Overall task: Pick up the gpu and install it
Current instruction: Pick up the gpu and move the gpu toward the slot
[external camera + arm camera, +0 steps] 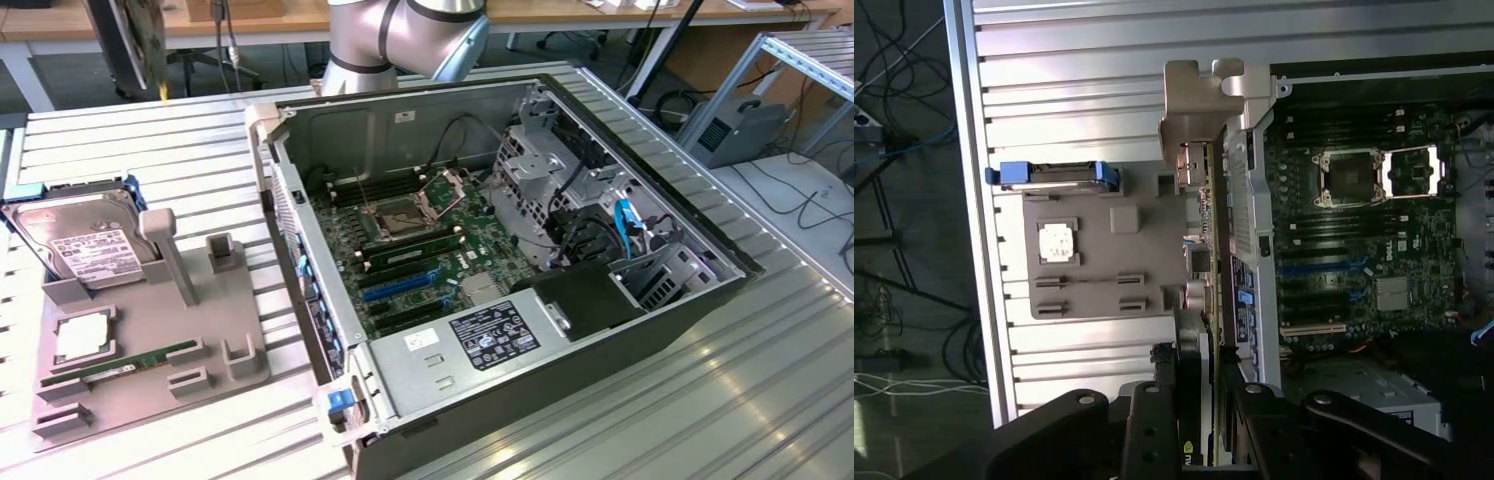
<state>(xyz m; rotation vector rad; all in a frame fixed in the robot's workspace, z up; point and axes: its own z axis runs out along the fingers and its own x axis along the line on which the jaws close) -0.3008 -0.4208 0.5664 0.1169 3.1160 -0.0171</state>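
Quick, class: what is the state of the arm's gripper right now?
Gripper: closed on the gpu, a flat card with a green edge and a silver face, seen edge-on.

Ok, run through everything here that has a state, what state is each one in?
gripper, shut on the gpu
gpu, held edge-on, not yet installed
computer case, side panel off
CPU socket, cover flipped open
hard drive, standing in the grey holder
RAM stick, lying on the grey holder
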